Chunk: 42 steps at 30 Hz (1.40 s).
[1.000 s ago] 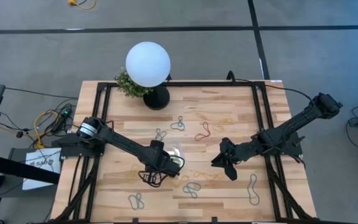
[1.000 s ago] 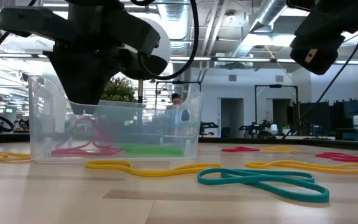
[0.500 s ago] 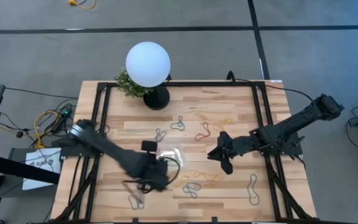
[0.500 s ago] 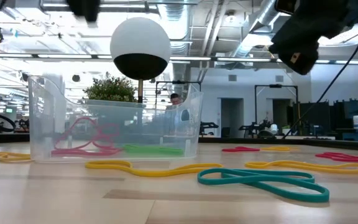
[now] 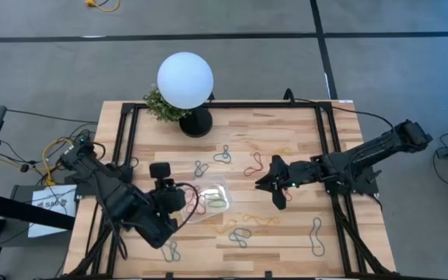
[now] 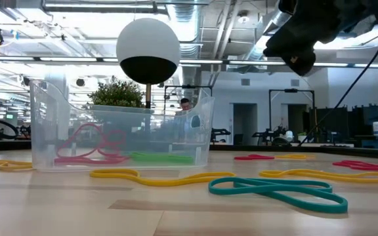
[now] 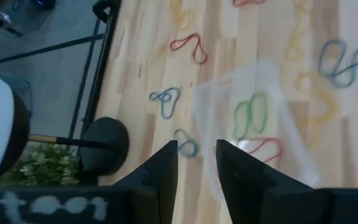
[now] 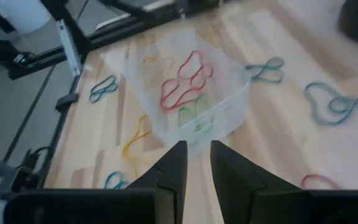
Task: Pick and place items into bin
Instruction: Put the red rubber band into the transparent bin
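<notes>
The clear plastic bin (image 5: pixel 212 200) sits near the middle of the table and holds a red band (image 8: pixel 180 82) and a green band (image 8: pixel 189 114); many more bands lie loose on the wood, among them a teal loop (image 6: pixel 277 192), so most of the job remains. The left gripper (image 7: pixel 196 163) hangs beside the bin's left, the right gripper (image 8: pixel 196 158) to its right, each with a narrow gap and nothing held

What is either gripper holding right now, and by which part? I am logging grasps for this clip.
Nothing is held. The left gripper and the right gripper both show an empty gap between their dark fingers, above the wooden table.
</notes>
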Tool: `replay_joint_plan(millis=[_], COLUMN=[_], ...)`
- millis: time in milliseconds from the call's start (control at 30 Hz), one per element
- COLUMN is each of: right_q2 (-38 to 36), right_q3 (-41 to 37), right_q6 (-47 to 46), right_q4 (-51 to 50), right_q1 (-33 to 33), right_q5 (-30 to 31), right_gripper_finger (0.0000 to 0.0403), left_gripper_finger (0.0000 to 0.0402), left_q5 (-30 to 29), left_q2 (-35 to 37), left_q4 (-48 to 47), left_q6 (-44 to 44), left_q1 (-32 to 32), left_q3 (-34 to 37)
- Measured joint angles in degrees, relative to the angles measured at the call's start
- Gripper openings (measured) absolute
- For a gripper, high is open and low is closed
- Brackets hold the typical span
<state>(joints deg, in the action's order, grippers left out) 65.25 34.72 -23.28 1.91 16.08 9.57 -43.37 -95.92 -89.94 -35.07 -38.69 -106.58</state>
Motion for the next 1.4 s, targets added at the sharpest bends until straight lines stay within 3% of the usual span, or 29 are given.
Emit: replay_joint_plan(millis=[167, 300, 400, 667, 800, 1200, 1400], right_q2=[0.71, 0.70, 0.74, 3.99, 7.86, 22.88, 27.85], right_q3=[0.00, 0.00, 0.17, 12.10, 15.15, 15.45, 15.45], right_q6=[2.32, 9.10, 9.12, -5.08, -11.23, -28.16, -32.46], right_q4=[4.07, 0.52, -2.44, -37.00, -43.07, -58.08, -57.80], right_q1=[-4.01, -3.95, -2.66, -0.65, -0.31, -0.46, -0.51], right_q5=[1.04, 1.07, 1.60, 5.59, 5.16, -5.46, -8.51], right_gripper_finger=[0.0066, 0.0066, 0.0066, 0.0066, 0.0066, 0.0066, 0.0066], left_gripper_finger=[0.0100, 0.0100, 0.0100, 0.0100, 0.0100, 0.0100, 0.0100], left_q5=[2.11, 0.53, 0.45, -0.77, -0.88, -1.03, -1.03], left_q2=[6.21, 14.80, 21.46, 36.69, 40.13, 40.83, 40.83], left_q4=[-0.03, 1.41, 6.44, 30.26, 42.02, 53.66, 53.93], left_q6=[2.75, -3.16, -5.72, -2.87, 3.14, 5.92, 5.96], left_q1=[1.13, 1.08, 0.80, 0.82, 0.82, 1.02, 1.02], left_q3=[8.06, 17.43, 26.40, 51.39, 60.00, 68.45, 68.45])
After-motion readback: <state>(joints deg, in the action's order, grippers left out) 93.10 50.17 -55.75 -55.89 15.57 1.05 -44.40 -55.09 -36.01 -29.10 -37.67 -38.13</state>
